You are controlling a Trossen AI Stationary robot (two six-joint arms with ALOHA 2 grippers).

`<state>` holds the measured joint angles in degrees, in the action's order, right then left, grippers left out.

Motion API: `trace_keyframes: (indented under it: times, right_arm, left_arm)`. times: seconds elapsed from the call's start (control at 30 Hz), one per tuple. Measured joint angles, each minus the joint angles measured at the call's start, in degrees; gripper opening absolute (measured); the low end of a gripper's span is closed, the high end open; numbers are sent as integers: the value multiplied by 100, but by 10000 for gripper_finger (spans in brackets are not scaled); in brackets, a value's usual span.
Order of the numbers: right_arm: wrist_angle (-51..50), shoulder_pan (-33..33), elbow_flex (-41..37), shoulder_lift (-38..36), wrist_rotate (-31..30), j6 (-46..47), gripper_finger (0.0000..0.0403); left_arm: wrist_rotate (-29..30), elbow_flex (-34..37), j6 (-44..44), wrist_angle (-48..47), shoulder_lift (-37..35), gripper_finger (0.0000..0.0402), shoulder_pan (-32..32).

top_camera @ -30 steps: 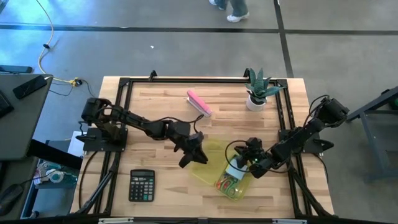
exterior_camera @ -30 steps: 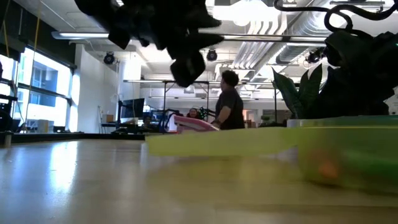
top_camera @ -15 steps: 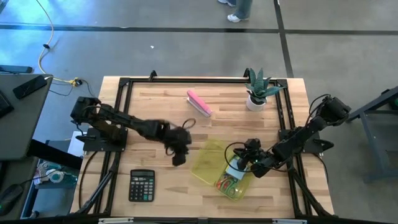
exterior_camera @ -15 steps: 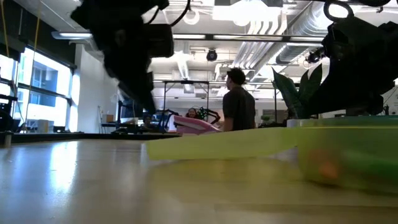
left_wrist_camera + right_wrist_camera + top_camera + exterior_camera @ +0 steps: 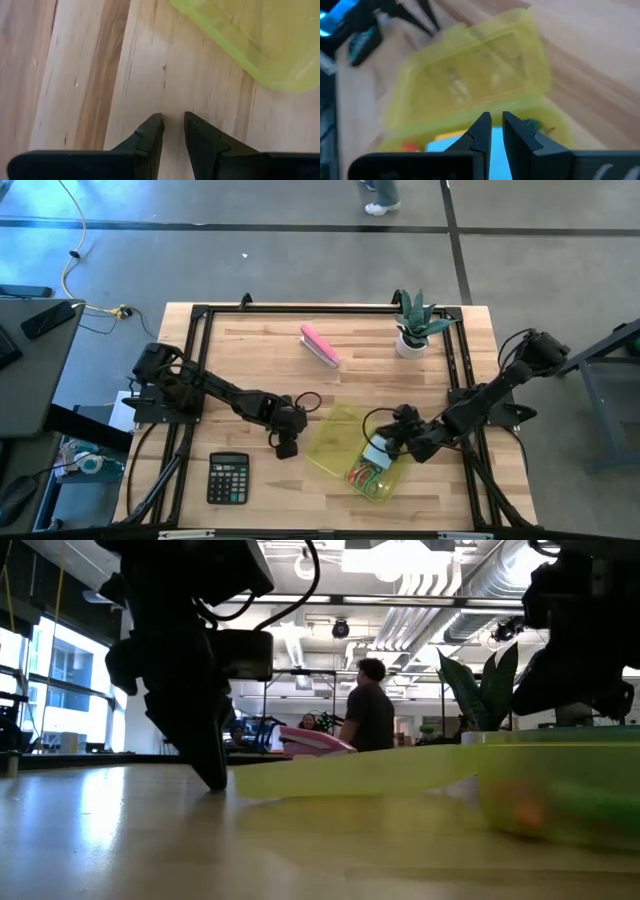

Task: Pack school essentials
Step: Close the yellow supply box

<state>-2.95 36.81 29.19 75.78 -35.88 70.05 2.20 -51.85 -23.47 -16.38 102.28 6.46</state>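
Fingertips of the left gripper (image 5: 173,125) stand nearly together with only a thin slit between them and nothing held, pointing down at bare wood just beside the corner of the yellow-green case (image 5: 250,40). In the high view this gripper (image 5: 287,442) sits left of centre, tip close to the table (image 5: 250,350), by the case's open lid (image 5: 335,432). The low view shows the same finger reaching down to the tabletop at the lid's edge.

Over at centre right of the high view, the right gripper (image 5: 392,442) hangs above the filled half of the case (image 5: 375,475). Its wrist view shows the 2 fingers drawn almost together, empty, above the light blue square note pad (image 5: 440,145), with an orange-red bit showing beside the pad and the lid hinged open beyond them.

Inside the tray, the high view shows green and orange-red stationery as a mixed cluster; single pieces cannot be told apart. Packing looks mostly done, and the step in hand seems to be closing the lid. That likely calls for the left gripper to get under or against the lid's free edge and swing it over, while the right gripper clears the tray or steadies it.

Black calculator (image 5: 228,478) at lower left and pink oblong block (image 5: 320,346) at upper centre lie well apart from the case.
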Motion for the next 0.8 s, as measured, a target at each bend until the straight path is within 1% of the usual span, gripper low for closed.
trace_keyframes:
  times: [0.2,0.3,0.43,0.63,0.73,0.8]
  right_arm:
    - [-136,346,92,-440,297,-49,34]
    - [-265,637,294,-455,319,17,34]
    - [-719,1065,723,-397,322,197,34]
    - [-1880,1726,1562,-192,592,821,34]
    - [-2360,2027,1792,120,651,1270,34]
    - [-2541,2160,1851,407,848,1604,34]
  left_arm:
    - [71,15,158,288,-13,73,-2]
    - [149,17,225,435,2,73,-36]
    - [220,16,311,577,11,73,-149]
    - [51,15,373,744,11,73,-281]
    - [-28,15,372,772,11,73,-315]
    - [-28,15,371,799,26,73,-317]
